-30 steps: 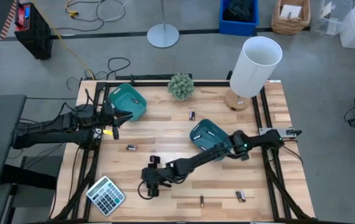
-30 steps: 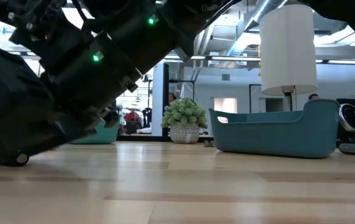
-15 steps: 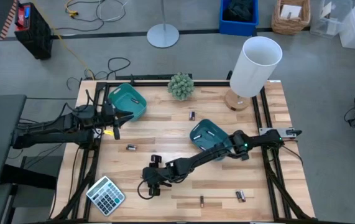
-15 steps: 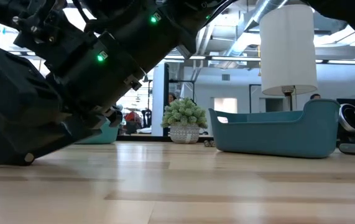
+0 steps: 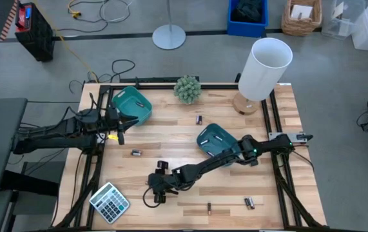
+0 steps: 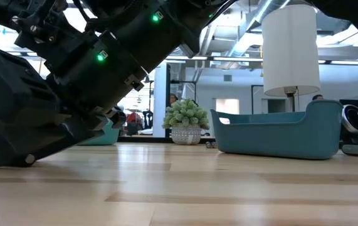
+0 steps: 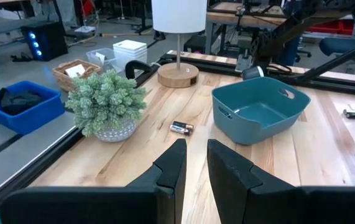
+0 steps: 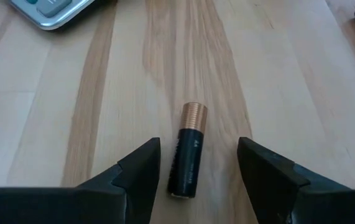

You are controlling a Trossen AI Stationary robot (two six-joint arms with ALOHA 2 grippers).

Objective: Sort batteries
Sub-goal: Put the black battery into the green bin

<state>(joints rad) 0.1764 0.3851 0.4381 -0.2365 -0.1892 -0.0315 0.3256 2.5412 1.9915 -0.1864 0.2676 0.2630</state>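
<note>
Right claw [image 8: 193, 171] astride battery [image 8: 188, 152], seemingly untouched

table [image 5: 171, 138]: plant [image 5: 187, 89] at far edge, lamp [image 5: 261, 71] at far right corner | one tray [image 5: 132, 105] far left, other tray [image 5: 214, 138] near middle | calculator [image 5: 109, 202] near left corner | battery [image 8: 188, 151] lies between right gripper [image 8: 196, 171] fingers, beside calculator | left gripper [image 5: 120, 122] beside far-left tray

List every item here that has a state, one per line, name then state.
right hand: open, low over the table, fingers either side of the black-and-copper battery
black-and-copper battery: lying flat, not gripped
left hand: fingers nearly together, holding nothing
teal tray near the right arm: upright, what look like batteries inside
battery by the plant: lying flat on the table
</note>
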